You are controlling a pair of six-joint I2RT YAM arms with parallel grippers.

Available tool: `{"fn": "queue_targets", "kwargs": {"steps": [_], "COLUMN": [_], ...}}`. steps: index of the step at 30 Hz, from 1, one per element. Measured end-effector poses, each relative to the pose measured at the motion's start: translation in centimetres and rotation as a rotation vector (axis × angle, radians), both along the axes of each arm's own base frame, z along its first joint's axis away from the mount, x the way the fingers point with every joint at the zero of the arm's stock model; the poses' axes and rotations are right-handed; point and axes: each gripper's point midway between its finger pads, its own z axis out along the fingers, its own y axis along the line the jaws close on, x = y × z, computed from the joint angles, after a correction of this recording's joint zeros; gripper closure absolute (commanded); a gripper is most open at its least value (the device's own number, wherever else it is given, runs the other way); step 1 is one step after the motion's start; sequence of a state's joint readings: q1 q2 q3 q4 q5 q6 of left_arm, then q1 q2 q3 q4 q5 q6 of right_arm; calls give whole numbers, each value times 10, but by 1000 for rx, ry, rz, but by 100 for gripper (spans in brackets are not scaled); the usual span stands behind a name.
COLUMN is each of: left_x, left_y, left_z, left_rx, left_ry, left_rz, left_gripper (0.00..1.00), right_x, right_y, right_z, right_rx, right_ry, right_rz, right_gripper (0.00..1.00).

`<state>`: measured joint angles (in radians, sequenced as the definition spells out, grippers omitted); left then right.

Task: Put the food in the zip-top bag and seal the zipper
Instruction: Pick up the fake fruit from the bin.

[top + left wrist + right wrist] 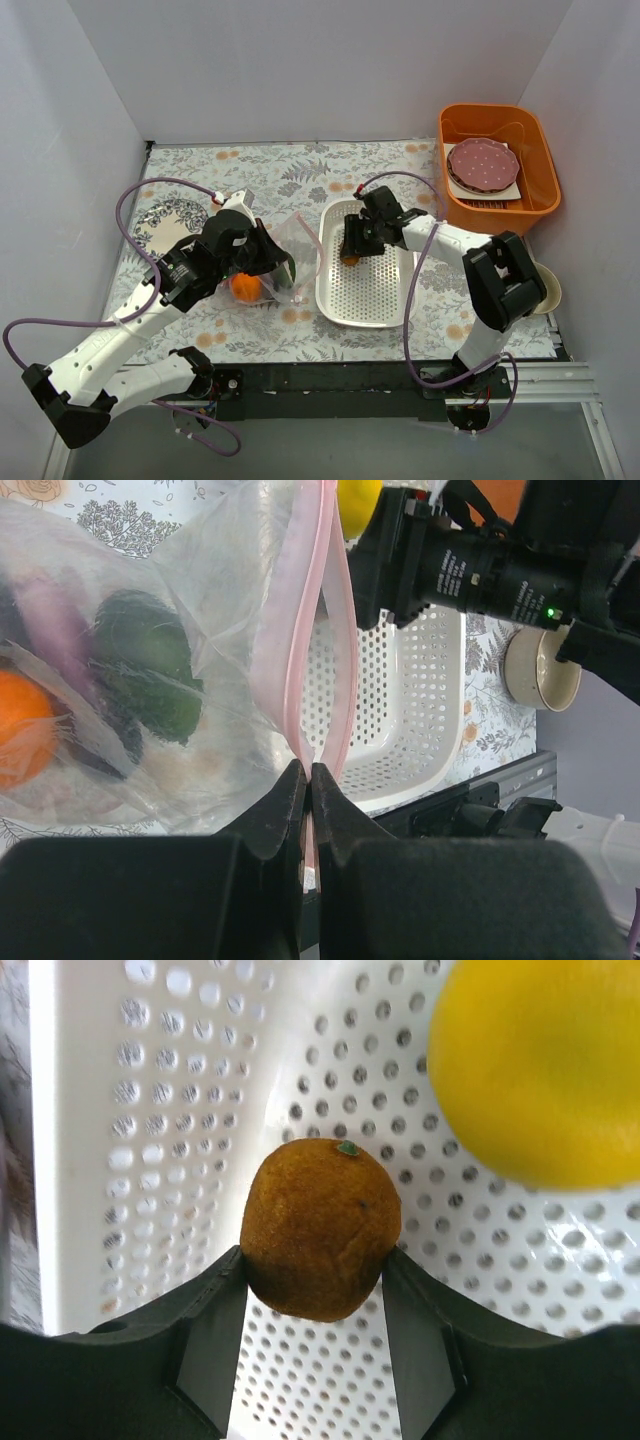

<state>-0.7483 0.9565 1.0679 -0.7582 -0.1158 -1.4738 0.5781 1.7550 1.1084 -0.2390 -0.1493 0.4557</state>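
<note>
A floral-print tablecloth (pixel 200 165) covers the table inside a white-walled enclosure.

Left gripper (pixel 308 775): the jaws are closed to a hairline gap and pinch the zipper (pixel 283 670) at the end of the pink strip nearest the fingers. The zip-top bag (pixel 200 570) extends ahead and to the left of this gripper, and its mouth is parted beyond the pinch point. Inside the bag are the orange ball (pixel 20 730), the dark-green avocado (pixel 150 660) and a purple shape (pixel 55 620), probably the eggplant, blurred by the film.

Right gripper (pixel 312 1260): the jaws are partly open and clamp the small brownish-orange fruit by its sides over the floor of the white basket (pixel 130 1160). The yellow lemon (pixel 540 1060) shows ahead and to the right of this gripper, within the basket.
</note>
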Motion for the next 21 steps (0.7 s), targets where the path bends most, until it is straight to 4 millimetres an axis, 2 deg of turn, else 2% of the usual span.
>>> {"fn": "queue_targets", "kwargs": {"steps": [2,4,7,13,21], "left_x": [0,0,-1,-1,-1], "left_y": [0,0,0,-1,-1], "left_z": [0,0,-1,-1,-3], "left_rx": [-2,-3,-1,-3,-1], "left_ry": [-2,-2,-1,3,7], "left_rz": [0,0,0,-6,-7], "left_gripper": [100,100,100,100,100], "right_x": [-10,-19,-34,-53,-53], "right_y": [-10,-19,-36,-55,-56], "right_z": [3,5,4,-8,-9], "right_rx": [-30,-65,-117,-188,-194], "right_ry": [-4,-12,-11,26,23], "right_rz": [15,32,51,88,92], "right_gripper": [52,41,35,31,28]}}
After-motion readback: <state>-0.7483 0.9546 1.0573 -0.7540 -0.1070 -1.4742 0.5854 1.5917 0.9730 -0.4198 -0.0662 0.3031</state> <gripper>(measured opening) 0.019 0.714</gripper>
